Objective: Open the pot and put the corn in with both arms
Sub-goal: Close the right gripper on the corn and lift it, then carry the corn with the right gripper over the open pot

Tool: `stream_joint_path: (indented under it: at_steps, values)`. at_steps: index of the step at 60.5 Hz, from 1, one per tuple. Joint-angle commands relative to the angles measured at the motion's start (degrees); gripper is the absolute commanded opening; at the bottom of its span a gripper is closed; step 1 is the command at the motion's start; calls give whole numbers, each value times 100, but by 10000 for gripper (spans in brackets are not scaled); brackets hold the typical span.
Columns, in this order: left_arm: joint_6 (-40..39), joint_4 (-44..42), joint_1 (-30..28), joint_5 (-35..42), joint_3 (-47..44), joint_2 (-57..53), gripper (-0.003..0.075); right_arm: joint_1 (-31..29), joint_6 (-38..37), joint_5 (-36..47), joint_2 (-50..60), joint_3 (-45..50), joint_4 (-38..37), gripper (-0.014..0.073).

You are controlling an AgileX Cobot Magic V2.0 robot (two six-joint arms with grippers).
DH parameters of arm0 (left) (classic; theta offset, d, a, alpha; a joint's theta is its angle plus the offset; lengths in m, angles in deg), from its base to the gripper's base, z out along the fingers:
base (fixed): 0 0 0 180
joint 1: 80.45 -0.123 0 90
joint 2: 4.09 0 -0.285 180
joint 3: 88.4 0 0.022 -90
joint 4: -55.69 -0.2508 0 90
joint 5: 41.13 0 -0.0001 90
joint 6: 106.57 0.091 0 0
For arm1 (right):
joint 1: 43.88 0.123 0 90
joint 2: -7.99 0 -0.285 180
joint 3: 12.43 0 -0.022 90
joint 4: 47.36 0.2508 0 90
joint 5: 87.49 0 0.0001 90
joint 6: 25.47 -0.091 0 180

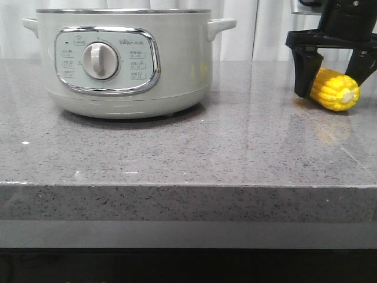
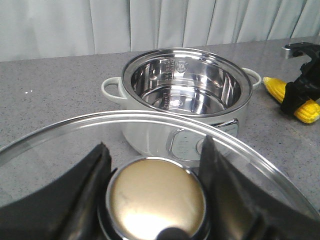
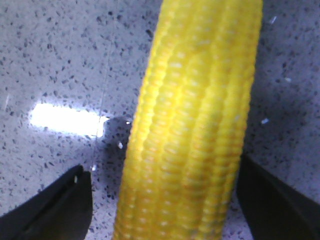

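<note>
The glass lid (image 2: 150,145) is being gripped by its knob in the left claw (image 2: 155,195). The open pot (image 1: 123,59) is sitting on the worktop (image 1: 235,153); right of it, the right claw (image 1: 336,71) is straddling the corn (image 1: 334,89), fingers spread.

Bright, even light — white glare patch on the countertop (image 3: 65,122), close corn (image 3: 192,125) softly blurred.

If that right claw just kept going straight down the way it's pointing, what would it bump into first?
Most likely the corn: the right claw points down with a finger either side of the cob. The fingers themselves would meet the grey countertop.
</note>
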Motion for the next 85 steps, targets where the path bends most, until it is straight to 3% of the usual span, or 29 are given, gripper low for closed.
stream_joint_path:
  at_steps: [1, 20, 37, 51, 65, 85]
  values:
    - [-55, -73, -4, 818, 194, 20, 150, -15, -2, -24, 325, -180, -50, 537]
    - [-55, -73, -4, 818, 194, 20, 150, -15, -2, -172, 325, -180, -79, 265]
    - [-55, -73, -4, 818, 194, 20, 150, -10, 146, -173, 734, -260, -65, 259]
    - [-55, -73, -4, 818, 194, 20, 150, 224, 272, -139, 1341, -957, 333, 258]
    - [-55, -73, -4, 872, 194, 20, 150, 961, 530, 394, 1523, -1742, 872, 258]
    - [-55, -73, -4, 899, 194, 20, 150, 2276, 747, 1993, 1299, -1801, 1081, 258]
